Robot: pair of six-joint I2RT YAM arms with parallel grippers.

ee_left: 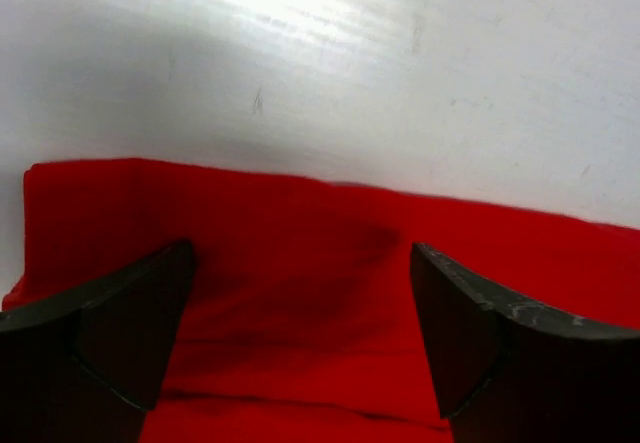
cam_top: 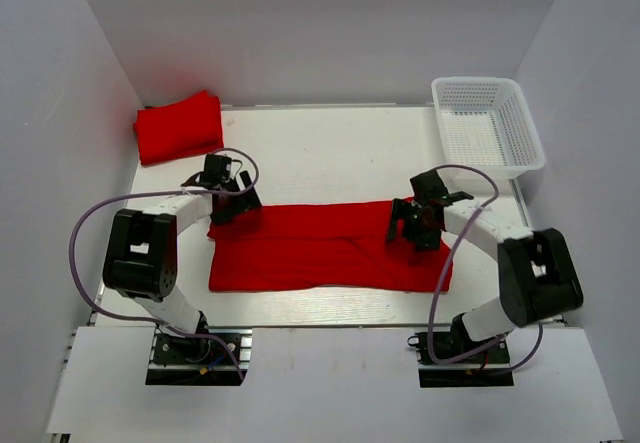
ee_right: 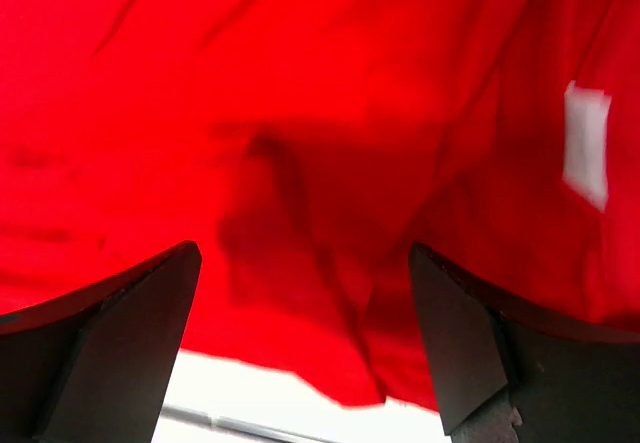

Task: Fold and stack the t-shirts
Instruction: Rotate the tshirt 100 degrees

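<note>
White table carries a spread shirt. Left gripper and right gripper gape empty; they should pinch matching edges evenly.

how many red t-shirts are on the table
2. One bright red cloth t-shirt lies as a long strip across the middle of the white table. One folded red t-shirt sits in its far-left corner; that bundle could hide more shirts.

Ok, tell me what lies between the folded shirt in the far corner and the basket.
Only bare table between the folded shirt and the basket, seen in the top external view.
</note>
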